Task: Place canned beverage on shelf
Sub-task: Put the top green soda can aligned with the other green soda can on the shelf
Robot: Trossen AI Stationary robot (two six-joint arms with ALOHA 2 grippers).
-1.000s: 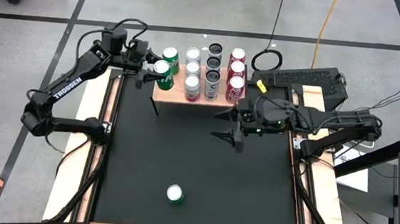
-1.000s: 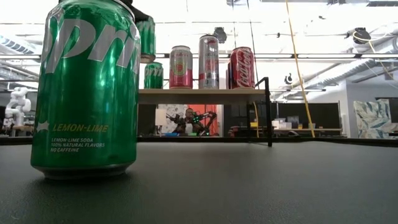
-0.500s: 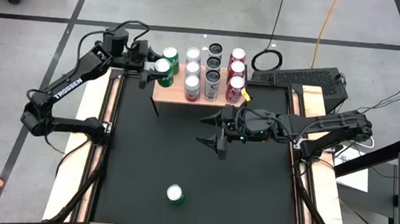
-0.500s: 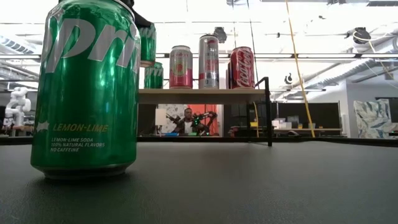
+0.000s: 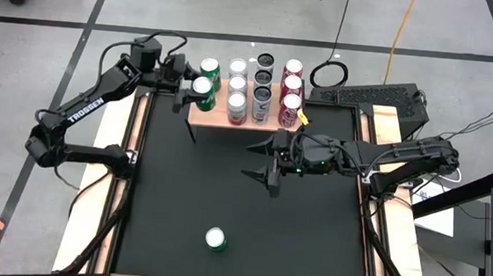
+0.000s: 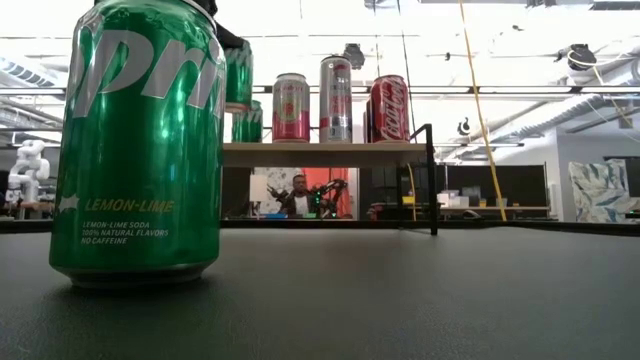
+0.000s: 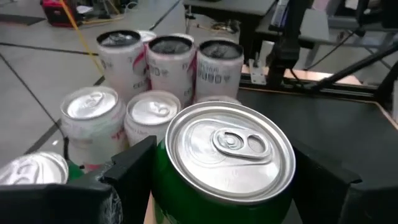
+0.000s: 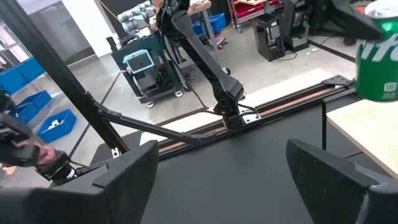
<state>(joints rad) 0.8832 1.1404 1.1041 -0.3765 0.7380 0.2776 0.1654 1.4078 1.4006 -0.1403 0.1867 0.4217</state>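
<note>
My left gripper is shut on a green can, which it keeps above the near left corner of the shelf. The shelf is a light wood plank on thin black legs. In the low view the held can hangs clear above the plank. Another green can stands upright on its base on the black table near the near edge; it fills the left of the low view. My right gripper is open over the table's middle, with nothing between its fingers. My left gripper pinches the green can's side wall just under its top rim, one finger on either side. The fingers come nearly level from the table's left side. The can stands upright, lifted clear of the shelf plank.
Several cans stand in rows on the shelf: a green one, silver and white ones, dark ones and red ones. Wooden rails border the table. A keyboard lies at the far right. A person sits beyond the table.
My right gripper has gone toward the table's left, out over its middle, staying open, and has then kept still. The held green can stays lifted above the shelf.
</note>
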